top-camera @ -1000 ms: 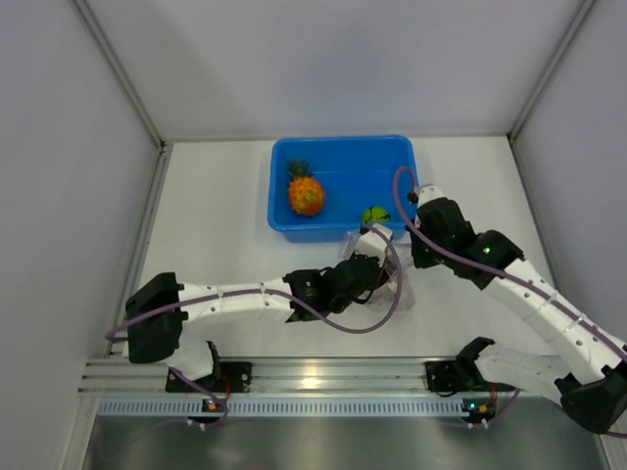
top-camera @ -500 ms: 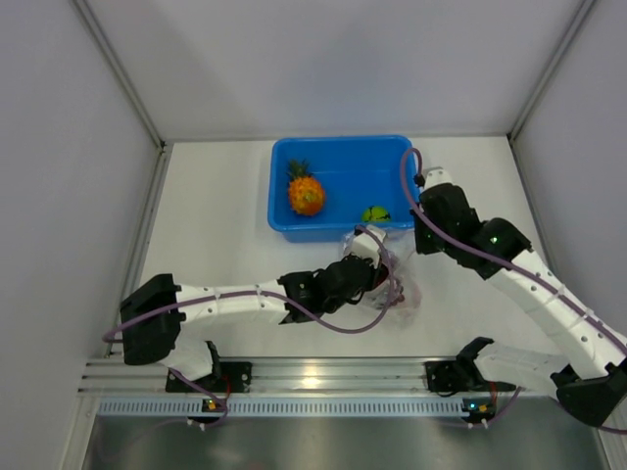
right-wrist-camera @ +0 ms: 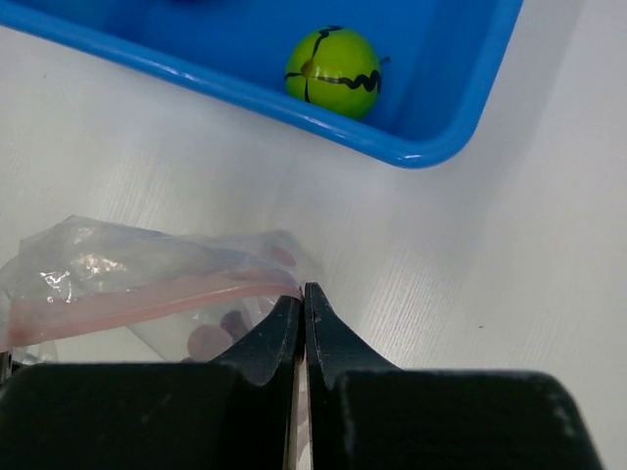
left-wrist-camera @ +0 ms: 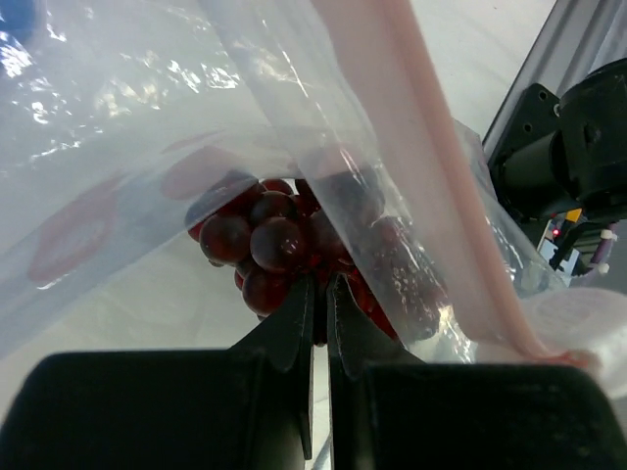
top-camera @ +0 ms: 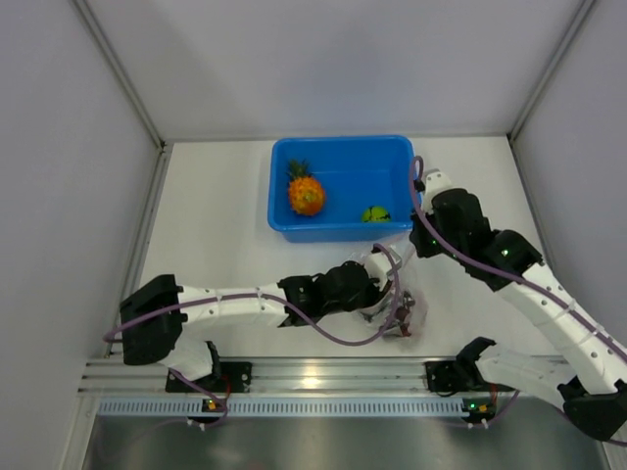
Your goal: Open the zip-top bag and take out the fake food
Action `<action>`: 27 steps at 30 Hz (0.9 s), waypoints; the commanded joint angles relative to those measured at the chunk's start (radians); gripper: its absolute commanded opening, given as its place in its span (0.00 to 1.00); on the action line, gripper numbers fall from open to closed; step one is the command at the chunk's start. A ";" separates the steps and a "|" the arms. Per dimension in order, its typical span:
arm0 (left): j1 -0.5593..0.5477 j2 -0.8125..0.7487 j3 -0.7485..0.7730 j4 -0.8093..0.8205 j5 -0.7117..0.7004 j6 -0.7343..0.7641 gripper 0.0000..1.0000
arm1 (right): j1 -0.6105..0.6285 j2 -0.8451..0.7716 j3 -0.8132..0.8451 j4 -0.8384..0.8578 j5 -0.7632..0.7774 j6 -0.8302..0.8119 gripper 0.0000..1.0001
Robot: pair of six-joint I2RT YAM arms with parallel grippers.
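The zip-top bag (top-camera: 400, 311) is a clear crinkly pouch with a pink zip strip (left-wrist-camera: 411, 147), and it hangs just in front of the blue tub. A dark red-purple grape bunch (left-wrist-camera: 269, 245) is inside it. My left gripper (left-wrist-camera: 321, 286) is shut, pinching the grape bunch at its near edge. My right gripper (right-wrist-camera: 302, 292) is shut at the end of the pink strip (right-wrist-camera: 147, 302), which runs up into its fingertips. The orange pineapple (top-camera: 306, 193) and the green round fruit (right-wrist-camera: 333, 59) lie in the tub.
The blue tub (top-camera: 284, 186) stands at the back middle of the white table, its front wall (right-wrist-camera: 245, 93) just beyond the bag. White panels close in both sides. Purple cables loop around both wrists near the bag.
My left gripper has drawn the bag back from the tub's front wall toward the near edge. The right arm has shifted slightly with it. Both fruits in the tub stay put.
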 commanded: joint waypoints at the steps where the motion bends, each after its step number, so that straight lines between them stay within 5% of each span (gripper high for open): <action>1: -0.017 -0.044 0.013 -0.017 0.073 0.027 0.00 | -0.030 0.016 -0.009 0.061 0.162 -0.029 0.00; 10: -0.017 -0.074 0.054 -0.137 -0.295 -0.083 0.00 | -0.027 -0.027 -0.087 -0.045 0.342 0.025 0.00; 24: -0.017 -0.181 0.100 -0.226 -0.552 -0.293 0.00 | 0.020 -0.170 -0.158 -0.046 0.431 0.052 0.00; 26: -0.017 -0.192 0.108 -0.243 -0.555 -0.324 0.00 | 0.023 -0.196 -0.170 -0.033 0.381 0.031 0.00; 27: -0.017 -0.190 0.111 -0.243 -0.553 -0.326 0.00 | 0.025 -0.216 -0.196 0.028 0.236 0.017 0.00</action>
